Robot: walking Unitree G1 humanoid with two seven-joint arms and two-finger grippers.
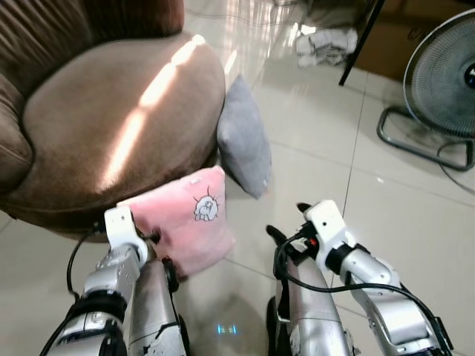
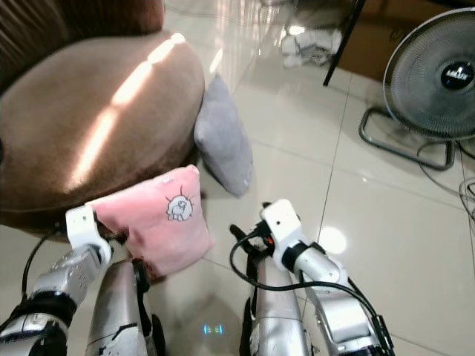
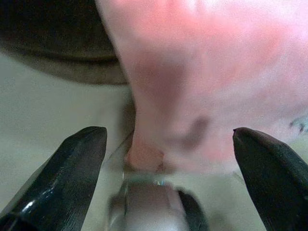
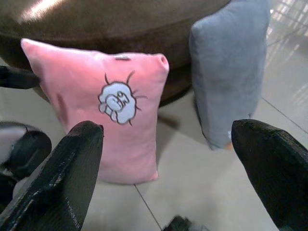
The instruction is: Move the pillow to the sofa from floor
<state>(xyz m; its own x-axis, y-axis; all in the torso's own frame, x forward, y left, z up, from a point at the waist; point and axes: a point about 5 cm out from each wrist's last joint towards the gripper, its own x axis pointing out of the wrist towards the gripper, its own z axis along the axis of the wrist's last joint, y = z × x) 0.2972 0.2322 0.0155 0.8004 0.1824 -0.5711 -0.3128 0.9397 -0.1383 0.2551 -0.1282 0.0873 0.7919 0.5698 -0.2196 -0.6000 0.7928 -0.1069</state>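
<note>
Pillow, pink, square, soft plush fabric with a white cartoon patch outlined in black [image 1: 185, 219]; stands on edge on the floor, leaning against the front of the sofa, its upper corner touching the seat edge; surface slightly creased, lower corner hidden behind the robot's leg in the head views.

Sofa, brown, rounded seat cushion of short-pile velvet-like cloth [image 1: 96, 119]; streak of sunlight across the seat; backrest and far side cut off by the frame.

Pillow, grey, plump, matte woven cloth [image 1: 245, 141]; also on edge, leaning against the sofa just beside the pink one, the two apart.

Floor, glossy pale tiles with thin grout lines [image 1: 371, 215]; reflections of light.

Left end effector [image 3: 171, 159]; two black tapered fingers [image 3: 72, 178] spread wide, close before the pink pillow's lower side edge; pillow blurred at this range, contact cannot be told.

Right end effector [image 4: 168, 163]; fingers spread wide, held low and apart from both pillows, which show between them.

Fan, round dark wire guard on a tubular floor stand [image 2: 438, 74]; partly cut off at the edge.

Cloth, white, crumpled [image 1: 326, 43]; on the floor at the far side, detail too small to make out.
</note>
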